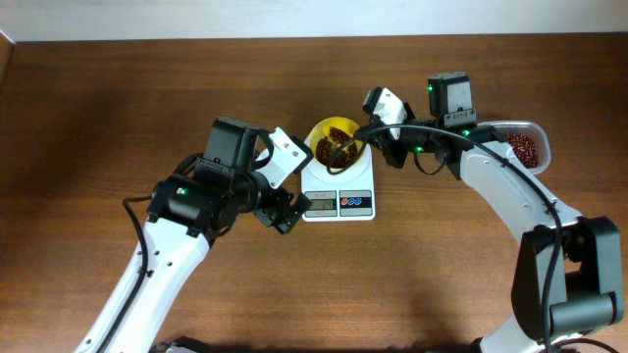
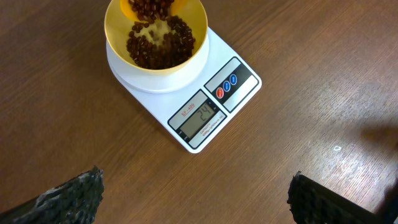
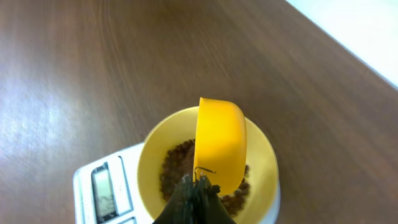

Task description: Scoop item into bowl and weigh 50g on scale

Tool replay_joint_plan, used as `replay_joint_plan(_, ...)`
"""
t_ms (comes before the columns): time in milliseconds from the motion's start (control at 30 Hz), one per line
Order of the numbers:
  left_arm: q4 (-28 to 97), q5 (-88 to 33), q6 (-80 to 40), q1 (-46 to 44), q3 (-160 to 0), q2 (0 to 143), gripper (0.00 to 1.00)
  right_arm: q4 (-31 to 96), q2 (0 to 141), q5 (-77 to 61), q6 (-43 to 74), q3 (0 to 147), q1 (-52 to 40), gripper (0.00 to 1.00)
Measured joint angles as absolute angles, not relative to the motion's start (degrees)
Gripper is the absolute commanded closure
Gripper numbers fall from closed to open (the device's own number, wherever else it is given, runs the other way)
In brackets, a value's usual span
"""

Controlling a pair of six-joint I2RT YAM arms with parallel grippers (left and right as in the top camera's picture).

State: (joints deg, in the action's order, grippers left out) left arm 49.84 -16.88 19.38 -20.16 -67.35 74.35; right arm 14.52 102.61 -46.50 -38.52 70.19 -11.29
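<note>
Right gripper (image 3: pixel 196 199) grips a yellow scoop (image 3: pixel 221 140) tipped above the scale (image 3: pixel 93 178).
Right wrist: the scoop stands on edge over the pale-yellow bowl (image 3: pixel 264 155) on the scale's platform, beans (image 3: pixel 177 163) in the bowl under it. Left wrist: the left gripper (image 2: pixel 196 199) hangs spread and empty in front of the scale, whose display (image 2: pixel 200 118) reads 24. Overhead: that gripper sits just beside the scale's left edge; a clear tub (image 1: pixel 543 140) with more beans lies off to the scale's right.
</note>
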Motion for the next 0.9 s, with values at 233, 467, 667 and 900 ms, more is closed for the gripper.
replay_joint_plan(233,49.84,-16.88,19.38,-20.16,-67.35,74.35,0.01,14.5,102.61,-45.91,-51.11,70.19,-11.29,0.96)
replay_joint_plan(467,49.87,-16.88,19.38,-20.16,-67.35,74.35,0.01,14.28,102.61,-45.89,-56.6,70.19,-11.29,0.96)
replay_joint_plan(667,49.84,-16.88,19.38,-20.16,-67.35,74.35,0.01,14.28,102.61,-45.91,-57.01,70.19,-11.29,0.96)
replay_joint_plan(900,49.84,-16.88,19.38,-20.16,-67.35,74.35,0.01,10.72,102.61,-45.87,-49.63,70.17,-11.29,0.96)
